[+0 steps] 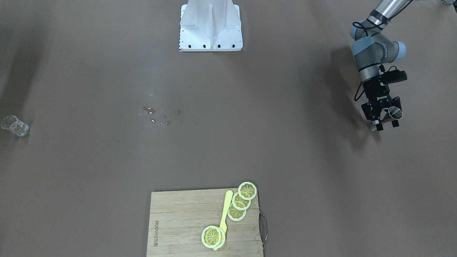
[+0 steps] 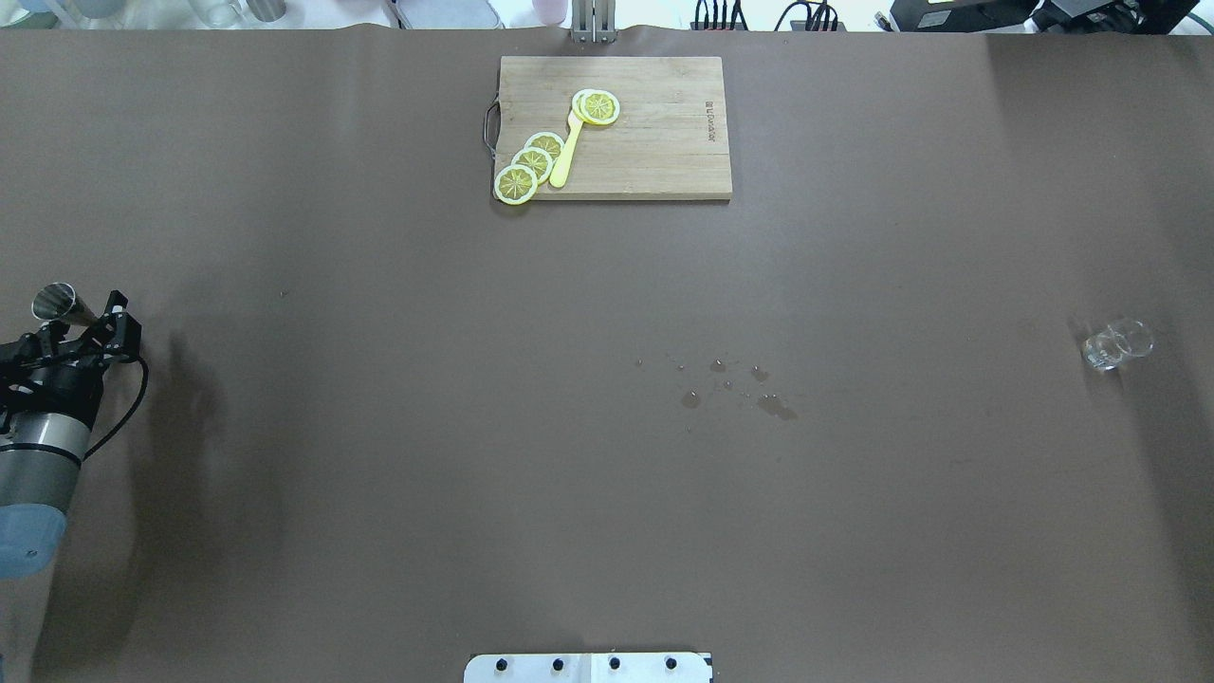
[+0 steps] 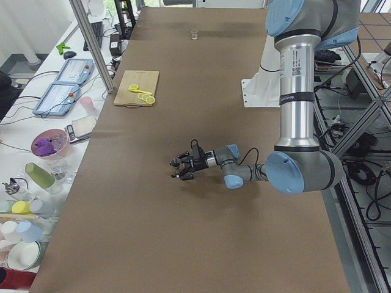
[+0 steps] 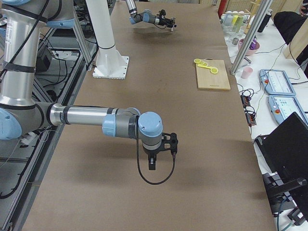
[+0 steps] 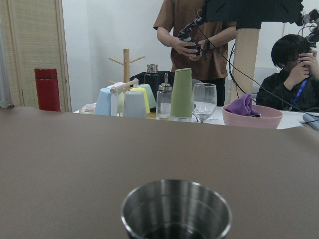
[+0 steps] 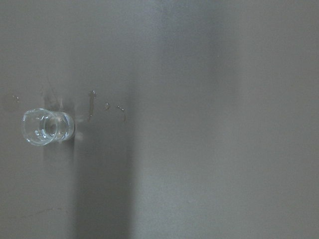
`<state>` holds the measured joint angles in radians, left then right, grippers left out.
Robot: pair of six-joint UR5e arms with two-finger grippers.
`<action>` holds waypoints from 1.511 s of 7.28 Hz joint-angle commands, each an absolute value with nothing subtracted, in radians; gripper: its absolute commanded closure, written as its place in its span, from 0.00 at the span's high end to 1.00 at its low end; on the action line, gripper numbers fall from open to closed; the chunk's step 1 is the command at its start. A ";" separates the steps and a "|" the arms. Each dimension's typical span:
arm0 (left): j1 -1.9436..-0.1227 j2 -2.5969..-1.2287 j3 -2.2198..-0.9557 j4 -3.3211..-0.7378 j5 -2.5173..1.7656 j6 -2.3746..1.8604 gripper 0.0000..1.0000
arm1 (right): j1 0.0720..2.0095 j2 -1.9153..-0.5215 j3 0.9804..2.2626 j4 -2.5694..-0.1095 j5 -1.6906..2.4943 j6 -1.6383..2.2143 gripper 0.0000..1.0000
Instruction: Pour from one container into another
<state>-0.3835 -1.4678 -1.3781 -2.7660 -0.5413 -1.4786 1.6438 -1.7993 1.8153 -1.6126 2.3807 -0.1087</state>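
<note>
At 9 o'clock the left gripper (image 2: 81, 323) pinches a metal cup (image 2: 52, 302) — the glass (image 2: 1117, 343) sits at 3 o'clock. On the right gripper (image 4: 169, 143) I cannot tell.

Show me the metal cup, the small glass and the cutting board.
metal cup (image 1: 395, 113): front-facing view, its open mouth.
small glass (image 2: 1117, 345): overhead view, its middle.
cutting board (image 2: 654, 142): overhead view, bare wood right of the slices.

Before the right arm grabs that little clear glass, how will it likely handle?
The glass looks small and thin-walled, so it is probably light and breakable under a hard squeeze. Droplets lie beside it, so its sides may be wet and slippery. It stands upright, and a sideways nudge could tip it.
</note>
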 commanded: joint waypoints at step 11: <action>-0.382 -1.474 -1.530 -2.778 -0.528 -1.467 0.00 | 1.562 -1.821 1.563 -0.880 2.494 -0.305 1.00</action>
<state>-0.3826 -1.4759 -1.4888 -2.7797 -0.5295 -1.4676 1.5635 -1.8184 1.5746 -0.9661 2.4783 -0.3054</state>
